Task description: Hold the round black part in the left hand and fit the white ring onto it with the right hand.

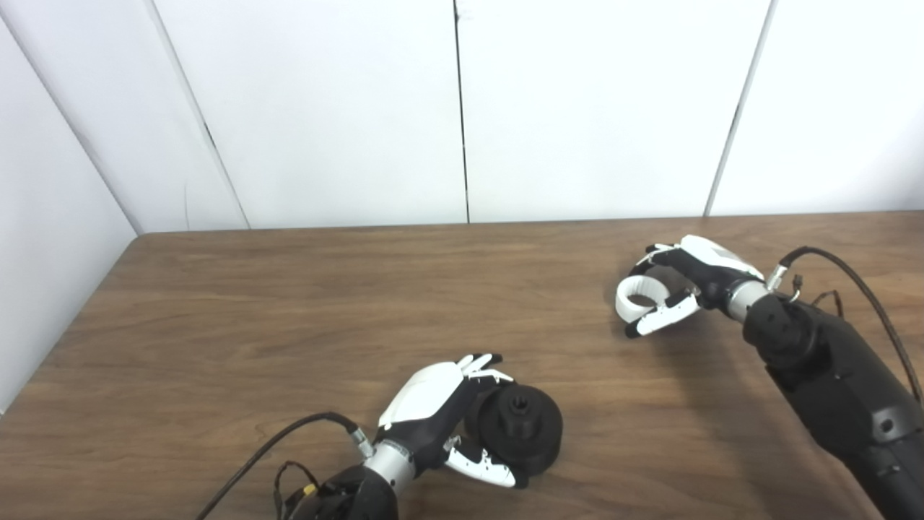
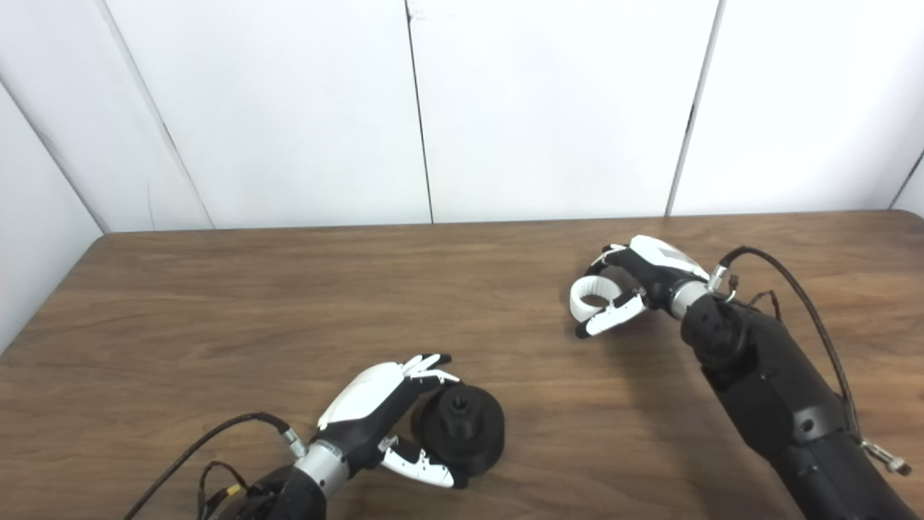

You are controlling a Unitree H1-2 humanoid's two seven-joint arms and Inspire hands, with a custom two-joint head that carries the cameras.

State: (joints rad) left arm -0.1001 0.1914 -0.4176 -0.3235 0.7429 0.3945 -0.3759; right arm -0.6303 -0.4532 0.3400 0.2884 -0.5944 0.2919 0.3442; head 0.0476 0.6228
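Nearest the camera: left hand, curled round the round black part, fingers over its far rim, thumb under its near edge, part apparently resting on the table between them. Central hub with a toothed bore facing up and toward the right, clear of the fingertips. Looks rigid, moulded or printed, matte rather than slick; probably light enough for a rim grip, best kept on the outer wall so the hub stays free.

Well apart, toward the far right: right hand, closed in a pinch on the white ring, thumb below, fingers arched over its top, ring held at the fingertips. Whether lifted off the wood or touching it, cannot tell. Ring looks thin-walled, stiff, very light; smooth surface could slip or twist in a pinch, so hold across the wall, opening left clear for the hub.

Fitting not yet begun; likely needs square alignment, gentle press.
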